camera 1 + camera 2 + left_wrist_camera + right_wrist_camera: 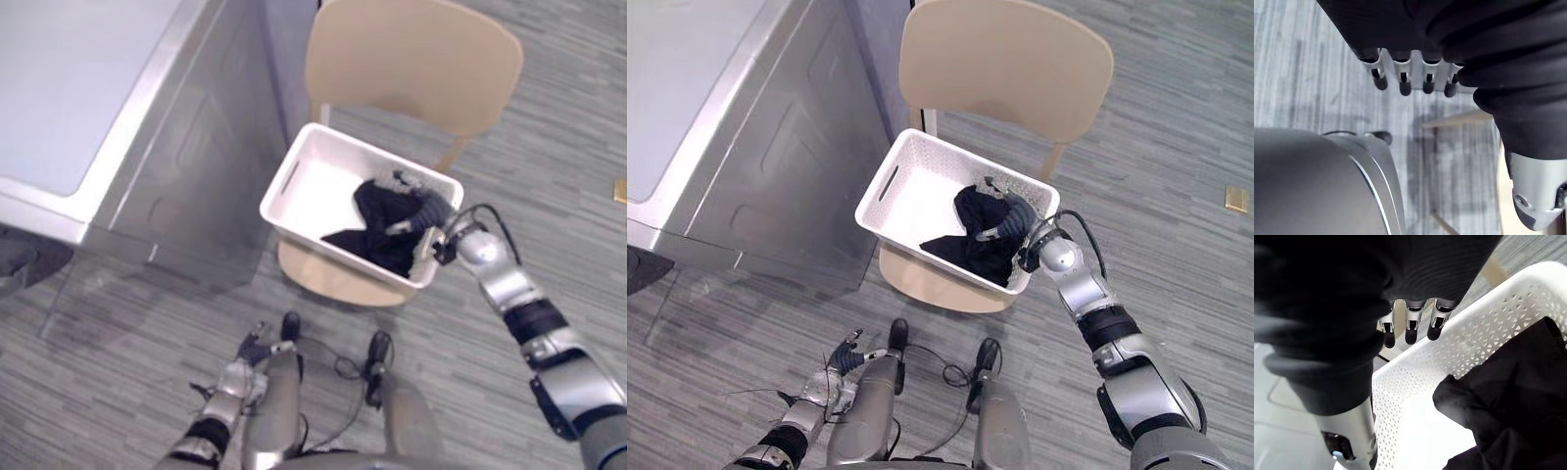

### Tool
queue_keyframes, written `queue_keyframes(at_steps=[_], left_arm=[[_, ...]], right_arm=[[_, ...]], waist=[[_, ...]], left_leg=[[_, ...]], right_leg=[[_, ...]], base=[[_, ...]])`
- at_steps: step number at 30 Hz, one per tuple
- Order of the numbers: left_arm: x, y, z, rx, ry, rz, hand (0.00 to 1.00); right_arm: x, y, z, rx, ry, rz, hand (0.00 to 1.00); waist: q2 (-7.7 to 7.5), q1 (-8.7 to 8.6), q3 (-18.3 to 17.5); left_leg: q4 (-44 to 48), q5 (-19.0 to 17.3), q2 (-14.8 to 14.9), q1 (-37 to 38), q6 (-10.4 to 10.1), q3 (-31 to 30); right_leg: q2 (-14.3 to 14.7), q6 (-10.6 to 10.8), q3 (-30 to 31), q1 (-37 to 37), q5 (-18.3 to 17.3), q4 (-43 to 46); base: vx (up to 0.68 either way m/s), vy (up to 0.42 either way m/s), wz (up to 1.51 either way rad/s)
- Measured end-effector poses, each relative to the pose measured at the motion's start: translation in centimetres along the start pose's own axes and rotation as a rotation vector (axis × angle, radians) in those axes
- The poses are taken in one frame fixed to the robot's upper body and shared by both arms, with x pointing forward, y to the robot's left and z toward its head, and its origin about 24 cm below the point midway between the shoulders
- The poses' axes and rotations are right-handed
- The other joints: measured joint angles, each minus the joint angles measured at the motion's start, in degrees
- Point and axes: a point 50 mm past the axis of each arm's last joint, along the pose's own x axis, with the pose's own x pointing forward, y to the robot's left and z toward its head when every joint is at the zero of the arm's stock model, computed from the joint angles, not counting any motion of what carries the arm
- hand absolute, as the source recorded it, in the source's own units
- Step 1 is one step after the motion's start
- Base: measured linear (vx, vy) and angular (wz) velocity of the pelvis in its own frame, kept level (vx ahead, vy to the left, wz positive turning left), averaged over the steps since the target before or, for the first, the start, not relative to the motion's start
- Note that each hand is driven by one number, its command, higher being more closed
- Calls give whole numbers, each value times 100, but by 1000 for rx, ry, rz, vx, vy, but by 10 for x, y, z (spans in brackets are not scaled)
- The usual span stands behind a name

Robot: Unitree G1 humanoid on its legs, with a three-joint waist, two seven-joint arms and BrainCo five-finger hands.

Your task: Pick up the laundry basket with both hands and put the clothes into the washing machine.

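A white perforated laundry basket sits on a tan chair seat. Dark clothes lie heaped in its right half. My right hand reaches over the basket's right end, just above the clothes. In the right wrist view its fingers are straight above the basket wall and hold nothing, with the dark cloth beside them. Down by the floor, well short of the basket, hangs my left hand with relaxed fingers. The grey washing machine stands to the left.
The chair's tan backrest rises behind the basket. The washing machine's side panel stands close to the basket's left end. A small tan object lies on the grey plank floor at the far right.
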Motion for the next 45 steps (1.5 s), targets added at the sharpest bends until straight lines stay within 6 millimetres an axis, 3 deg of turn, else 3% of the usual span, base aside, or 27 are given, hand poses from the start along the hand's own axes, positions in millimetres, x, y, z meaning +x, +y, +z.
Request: queue_keyframes(at_steps=[5, 14, 18, 31, 38, 41, 42, 45], left_arm=[[2, 9, 5, 9, -12, 36, 0], [4, 13, 12, -37, -35, 97, 0], [5, 17, 21, -90, -66, 141, 0], [8, 29, 35, -177, -102, 219, 0], [10, 35, 50, -208, -149, 248, 0], [10, 36, 52, -217, -157, 251, 0], [10, 35, 53, -222, -160, 249, 0], [10, 33, 55, -233, -162, 244, 0]], right_arm=[[2, 2, -15, -144, 87, 74, 0], [6, -22, -31, -226, 198, -17, 0], [4, -33, -39, -204, 258, -92, 0], [22, -73, -8, -277, 195, -282, 0], [30, -97, 18, -402, 121, -370, 0], [27, -104, 17, -468, 133, -382, 0], [26, -106, 16, -482, 143, -384, 100], [24, -109, 13, -497, 155, -401, 100]], waist=[[-9, 156, 65], [-25, 348, 136], [-11, 396, 158], [-6, 447, 278], [-7, 446, 348], [-2, 492, 352], [-2, 534, 352], [-6, 605, 350]], left_leg=[[68, 23, -13, -250, 19, -49], [286, 18, -10, -873, 18, -83], [506, 1, 257, -1246, 45, 351], [1374, -70, 307, -2773, 152, 358], [1692, -99, 282, -3516, 136, 202], [1700, -75, 344, -3642, 109, 223], [1699, -68, 351, -3665, 98, 218], [1676, -47, 343, -3670, 65, 216]], right_leg=[[-2, -9, -66, -191, 7, 6], [-83, -82, -133, -798, -49, 308], [-95, -104, -239, -1088, -121, 550], [-306, -134, -270, -2650, -454, 1702], [-482, -241, -431, -3417, -733, 2378], [-515, -237, -531, -3505, -805, 2472], [-526, -241, -562, -3515, -814, 2498], [-557, -245, -589, -3530, -820, 2543]], base=[[2, 0, 4], [-2, 3, 0], [-55, -16, 5], [-26, 1, -3], [-8, -3, 8], [19, -22, 17], [39, -13, 12], [43, -2, 8]])
